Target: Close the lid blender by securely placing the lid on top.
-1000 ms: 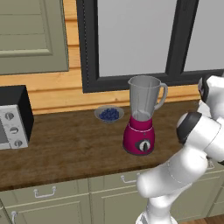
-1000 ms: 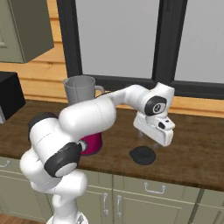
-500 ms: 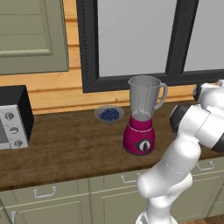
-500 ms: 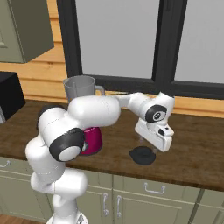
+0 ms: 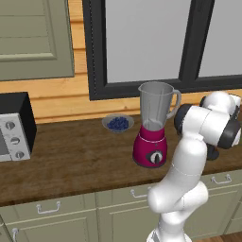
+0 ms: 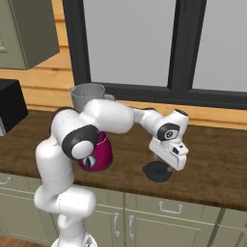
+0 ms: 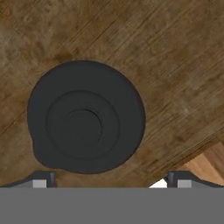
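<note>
The lid (image 7: 86,117) lay flat on the dark wooden counter (image 6: 217,164), a round black cap with raised concentric rings on its top. From the right base view the lid (image 6: 157,171) sat near the counter's front edge, well to the right of the blender (image 6: 94,128) and apart from it. The gripper (image 7: 109,180) hung just above the lid but off to one side, pointing straight down. The two fingers (image 7: 43,179) were spread wide, both past one edge of the lid and about as far apart as the lid is wide; they held nothing, and whether they touched the lid could not be told.

The blender (image 5: 153,124) stood upright on the counter, its clear jar open at the top and its magenta base with the grey dial facing forward. Behind it and to its left sat a small glass bowl of blueberries (image 5: 117,124), near the wall. A microwave (image 5: 14,127) stood at the far left end of the counter. A dark-framed window (image 5: 146,42) ran along the wall behind the blender.
</note>
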